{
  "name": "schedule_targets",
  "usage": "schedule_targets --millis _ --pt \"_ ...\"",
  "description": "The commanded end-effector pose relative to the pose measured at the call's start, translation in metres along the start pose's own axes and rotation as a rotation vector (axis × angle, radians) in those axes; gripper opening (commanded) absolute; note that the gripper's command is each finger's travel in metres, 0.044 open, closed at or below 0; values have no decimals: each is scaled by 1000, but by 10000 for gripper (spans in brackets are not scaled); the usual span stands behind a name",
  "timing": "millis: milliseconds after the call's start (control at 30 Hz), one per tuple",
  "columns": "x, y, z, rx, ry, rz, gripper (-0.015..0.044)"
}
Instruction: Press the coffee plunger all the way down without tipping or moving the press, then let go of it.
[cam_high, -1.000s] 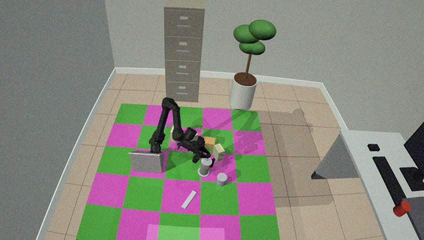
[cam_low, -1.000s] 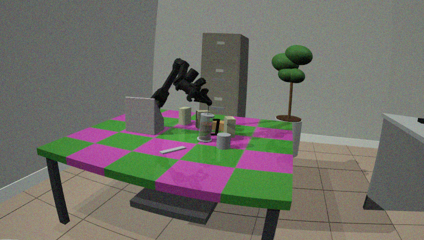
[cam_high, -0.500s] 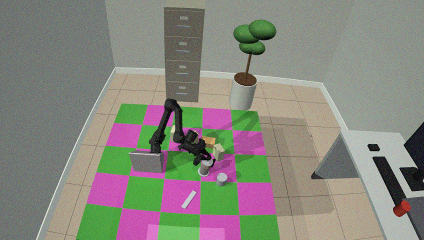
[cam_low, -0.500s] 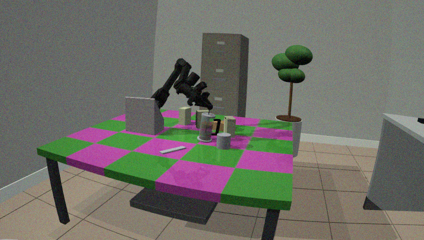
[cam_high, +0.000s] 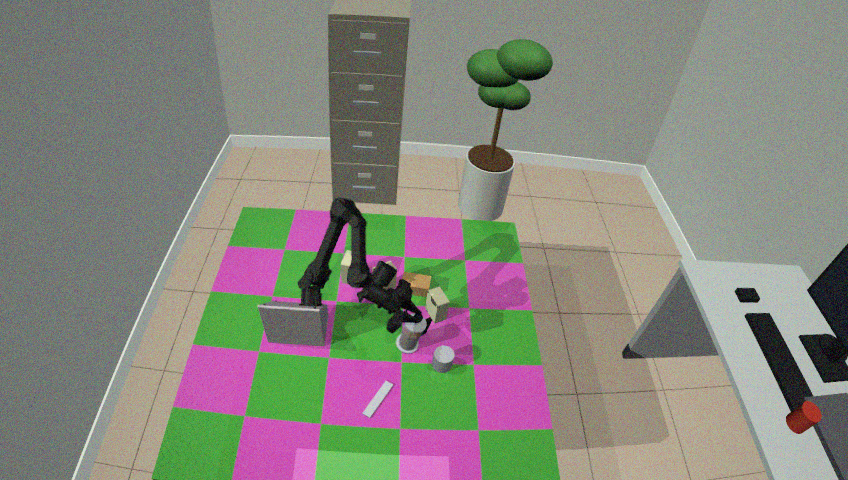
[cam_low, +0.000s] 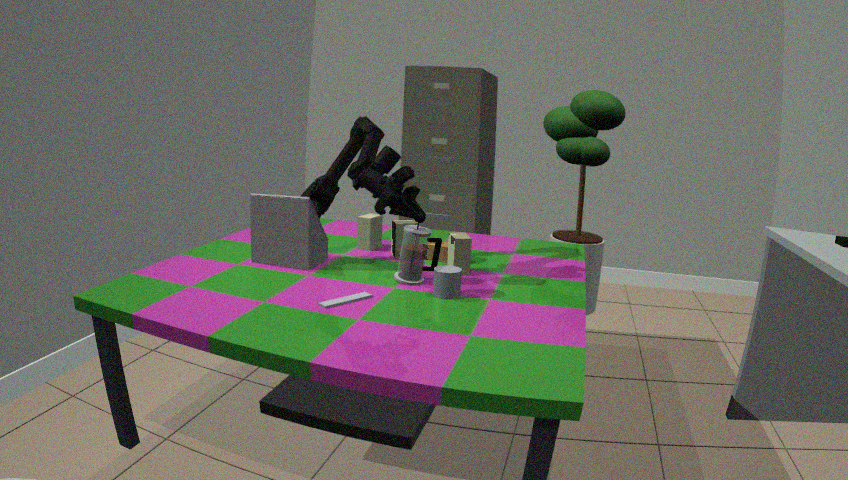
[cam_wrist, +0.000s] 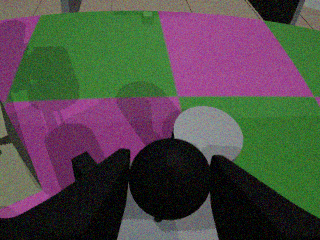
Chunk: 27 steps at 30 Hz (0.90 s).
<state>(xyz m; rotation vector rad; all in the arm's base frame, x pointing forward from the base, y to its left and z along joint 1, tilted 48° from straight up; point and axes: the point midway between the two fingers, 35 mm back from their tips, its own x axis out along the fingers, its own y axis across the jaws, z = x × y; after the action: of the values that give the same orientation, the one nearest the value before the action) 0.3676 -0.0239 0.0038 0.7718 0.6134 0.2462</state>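
Gripper (cam_wrist: 168, 180) fingers are clamped on the black plunger knob (cam_wrist: 170, 178), one dark finger (cam_wrist: 100, 187) on each side of the ball in the wrist view, with the pale lid of the coffee press (cam_low: 412, 252) directly beneath. In the exterior view the knob sits just above the lid, with hardly any rod showing between them, and the press leans slightly to the right on the checkered table (cam_low: 380, 356), on a round pale base.

Reading the exterior view from left to right relative to the gripper: far to the left and lower is the grey wedge-shaped block (cam_low: 285, 231) in front of the arm's base, well apart from the press. Below and left, toward the near edge of the table, a flat grey strip (cam_low: 345, 299) lies on a magenta square, also well apart. A cream block (cam_low: 369, 231) stands behind and left of the gripper, near the arm's forearm. Directly behind the press a second pale block is partly hidden by the glass body. The press's black handle (cam_low: 435, 254) sticks out on the right side. Just right of it stands another cream block (cam_low: 460, 252), close to the handle; whether they touch cannot be told. Below and right of the gripper a short grey cylinder (cam_low: 446, 281) stands just beside the press base, a narrow gap between them in the top view. An orange-brown box (cam_high: 418, 281) lies behind the gripper in the top view.
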Motion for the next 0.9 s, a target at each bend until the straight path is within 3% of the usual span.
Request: schedule_targets --millis 0,867 --pt "3 0 -7 14 25 5 126" --pt "4 -1 -1 7 12 4 126"
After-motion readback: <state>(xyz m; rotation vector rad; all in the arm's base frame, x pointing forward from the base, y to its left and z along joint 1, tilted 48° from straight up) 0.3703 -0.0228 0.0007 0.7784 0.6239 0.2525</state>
